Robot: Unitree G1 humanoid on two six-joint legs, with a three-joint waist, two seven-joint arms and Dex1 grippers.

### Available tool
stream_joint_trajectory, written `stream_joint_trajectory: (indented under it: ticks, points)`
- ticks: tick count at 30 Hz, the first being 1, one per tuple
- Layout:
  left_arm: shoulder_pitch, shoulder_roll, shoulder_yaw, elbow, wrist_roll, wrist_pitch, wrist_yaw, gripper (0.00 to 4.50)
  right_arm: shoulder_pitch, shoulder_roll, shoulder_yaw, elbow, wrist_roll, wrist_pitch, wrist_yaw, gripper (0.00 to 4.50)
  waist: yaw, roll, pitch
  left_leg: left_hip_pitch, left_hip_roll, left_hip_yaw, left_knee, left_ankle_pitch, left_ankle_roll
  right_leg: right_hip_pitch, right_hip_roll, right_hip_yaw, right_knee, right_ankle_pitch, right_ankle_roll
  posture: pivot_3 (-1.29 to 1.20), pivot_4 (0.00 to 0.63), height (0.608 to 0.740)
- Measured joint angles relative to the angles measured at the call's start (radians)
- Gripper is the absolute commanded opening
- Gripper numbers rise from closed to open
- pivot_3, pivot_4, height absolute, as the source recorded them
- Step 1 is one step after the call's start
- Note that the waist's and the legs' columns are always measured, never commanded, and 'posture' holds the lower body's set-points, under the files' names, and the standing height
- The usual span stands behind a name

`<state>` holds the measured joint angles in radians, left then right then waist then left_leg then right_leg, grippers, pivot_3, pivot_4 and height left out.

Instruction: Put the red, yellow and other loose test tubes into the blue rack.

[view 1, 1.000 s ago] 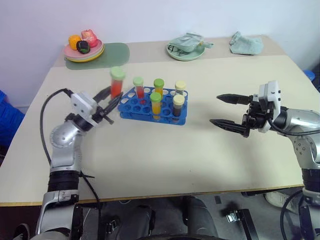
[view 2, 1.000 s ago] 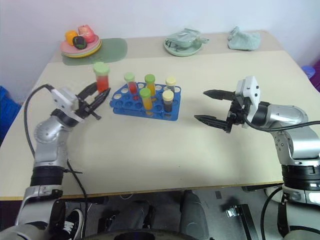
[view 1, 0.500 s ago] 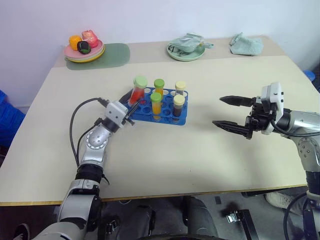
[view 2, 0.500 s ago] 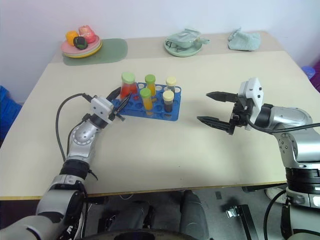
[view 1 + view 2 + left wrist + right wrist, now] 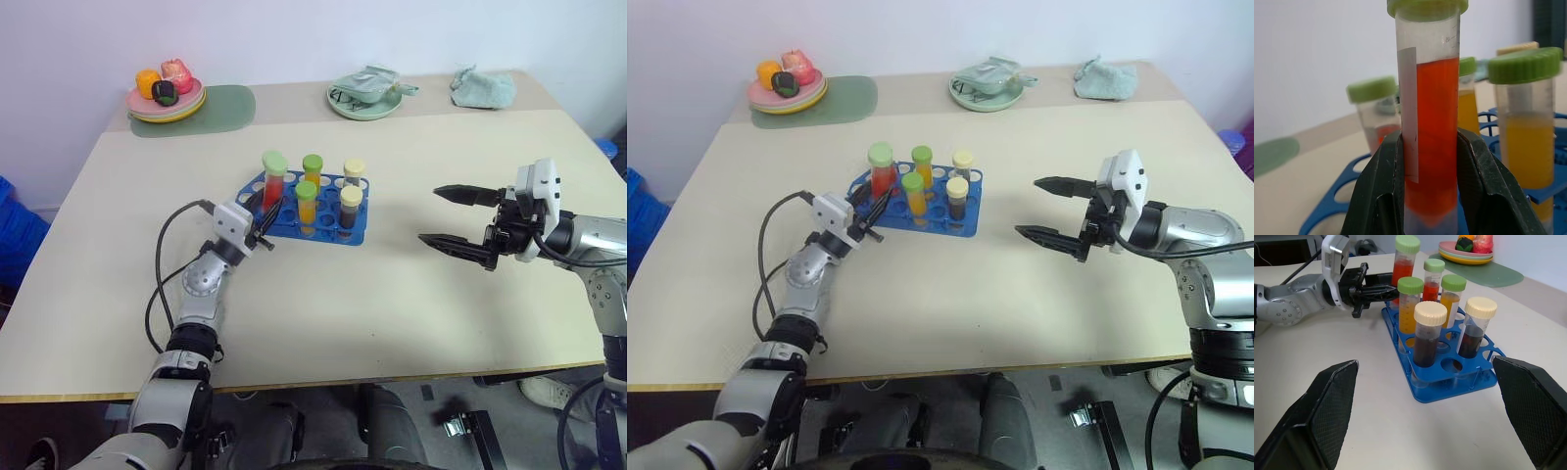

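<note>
Plastic it looked, the red test tube (image 5: 1431, 132): light, stiff, smooth-sided, best pinched low on the barrel below its green cap. The left gripper (image 5: 266, 217) had it squeezed just so, upright at the near corner of the blue rack (image 5: 323, 227). The right gripper (image 5: 455, 217) hung well apart from the rack, fingers spread wide. Beige table (image 5: 323, 313), pale wall behind.

Clear plastic tube (image 5: 1432, 132) (paper label), matt tool pads (image 5: 1484, 186)
</note>
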<state>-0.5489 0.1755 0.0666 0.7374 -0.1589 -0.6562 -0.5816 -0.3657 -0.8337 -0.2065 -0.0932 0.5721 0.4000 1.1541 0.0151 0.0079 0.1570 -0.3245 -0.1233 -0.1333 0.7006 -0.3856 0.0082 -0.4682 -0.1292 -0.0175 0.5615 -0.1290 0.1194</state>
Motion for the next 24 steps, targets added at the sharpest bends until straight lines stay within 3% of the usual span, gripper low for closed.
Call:
stream_joint_trajectory:
  ticks: [17,24]
  points:
    - [0.090,-0.037,0.006,-0.093,-0.090,0.105,-0.004,0.86,-0.001,-0.004,0.000,0.000,-0.004,-0.006,0.001,4.50,0.000,0.000,0.000,0.001,0.000,0.000,0.000,0.000,0.000,0.001,0.000,0.000,0.000,0.000,0.000,0.00,0.150,0.740]
    - [0.105,-0.039,0.006,-0.120,-0.093,0.118,-0.004,4.19,-0.006,-0.004,0.000,0.003,-0.010,-0.008,0.003,4.50,0.000,0.000,0.000,0.001,0.000,0.000,0.000,0.000,0.000,0.001,0.000,0.000,-0.001,0.000,0.000,0.00,0.150,0.740]
